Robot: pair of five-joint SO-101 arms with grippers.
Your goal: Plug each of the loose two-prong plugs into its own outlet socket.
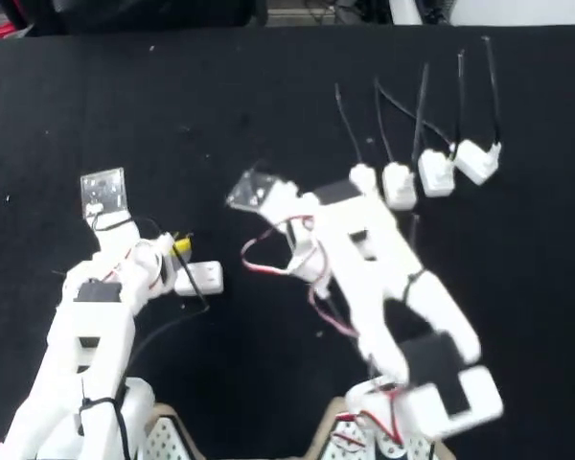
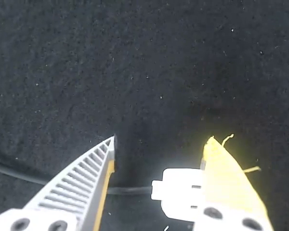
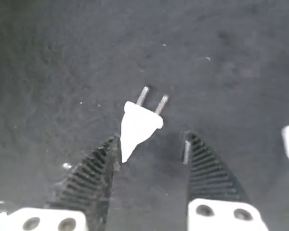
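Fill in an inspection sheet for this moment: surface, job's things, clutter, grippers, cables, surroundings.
Surface: black cloth covering the table.
Job's things: two-prong plug lying loose, prongs pointing away from the right gripper; white socket block beside the left arm; four white corded pieces in a row, mating not discernible.
Clutter: nothing seen.
Grippers: left gripper open, the socket block against its yellow finger; right gripper open, the plug beside one finger.
Cables: black cords run from the row toward the far edge; a black cord leaves the socket block; red wires on the right arm.
Surroundings: dark objects beyond the far edge, indistinct.
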